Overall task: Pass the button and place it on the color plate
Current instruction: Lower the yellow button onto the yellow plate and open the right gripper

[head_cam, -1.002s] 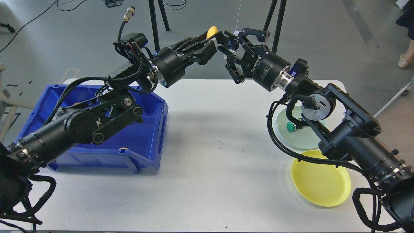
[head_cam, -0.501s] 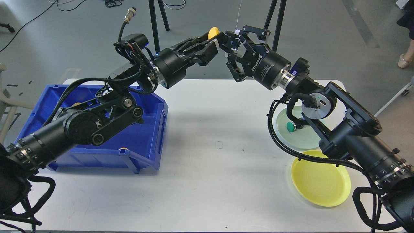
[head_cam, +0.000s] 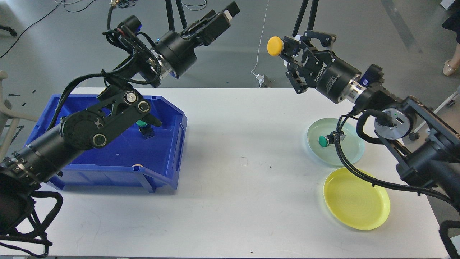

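Separating now: your two arms, which met tip to tip at far centre half a second ago, have pulled well apart, so the handover looks done. Your left gripper (head_cam: 224, 14) has swung up to the far left, emptied, jaws looking nearly together, while your right gripper (head_cam: 289, 50) grips the yellow button (head_cam: 274, 46), high at far right. Next you need the yellow plate (head_cam: 356, 203), near right; the green plate (head_cam: 336, 146) already holds a green button (head_cam: 323, 141).

A white table (head_cam: 230, 201) stands on grey floor (head_cam: 54, 54) with tripod legs (head_cam: 172, 18).
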You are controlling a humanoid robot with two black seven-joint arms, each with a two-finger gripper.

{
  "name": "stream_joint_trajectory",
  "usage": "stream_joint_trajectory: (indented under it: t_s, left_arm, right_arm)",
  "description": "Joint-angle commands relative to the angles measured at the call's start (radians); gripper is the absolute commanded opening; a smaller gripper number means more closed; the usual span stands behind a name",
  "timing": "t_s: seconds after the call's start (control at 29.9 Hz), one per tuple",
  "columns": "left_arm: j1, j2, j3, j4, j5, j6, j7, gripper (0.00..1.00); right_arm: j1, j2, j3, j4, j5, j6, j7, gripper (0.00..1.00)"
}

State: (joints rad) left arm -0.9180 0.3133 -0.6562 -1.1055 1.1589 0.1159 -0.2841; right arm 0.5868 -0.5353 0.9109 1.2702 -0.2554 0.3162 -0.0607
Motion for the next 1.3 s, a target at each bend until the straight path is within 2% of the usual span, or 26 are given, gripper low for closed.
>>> stream_joint_trajectory:
  t_s: [0.0, 0.17, 0.33, 0.5, 0.63, 0.9, 1.27]
  left_arm:
    - [0.001, 0.001, -0.048, 0.012, -0.252, -0.033, 0.003, 0.99]
    - [0.001, -0.005, -0.117, 0.038, -0.519, -0.145, 0.017, 1.0]
    - [0.004, -0.008, -0.19, 0.133, -0.773, -0.197, 0.105, 1.0]
    - [-0.002, 0.0, -0.223, 0.219, -0.995, -0.295, 0.146, 1.0]
    - [-0.005, 0.004, -0.224, 0.272, -1.024, -0.331, 0.149, 1.0]
    - [-0.005, 0.004, -0.223, 0.277, -1.024, -0.352, 0.146, 1.0]
    - [-0.01, 0.007, -0.221, 0.276, -1.019, -0.352, 0.14, 1.0]
  right_arm:
    - [-0.137, -0.179, 0.0, 0.083, 0.001, 0.003, -0.001, 0.18]
    - [-0.321, -0.357, -0.001, 0.13, -0.004, 0.004, 0.007, 0.18]
    - [-0.464, -0.397, 0.0, 0.13, -0.011, 0.009, 0.013, 0.18]
    - [-0.535, -0.397, -0.029, 0.129, -0.05, 0.003, 0.01, 0.18]
    - [-0.542, -0.39, -0.095, 0.123, -0.051, -0.022, 0.01, 0.18]
    - [-0.55, -0.355, -0.13, 0.106, -0.05, -0.075, 0.002, 0.2]
    - [-0.553, -0.315, -0.144, 0.072, -0.047, -0.078, 0.001, 0.42]
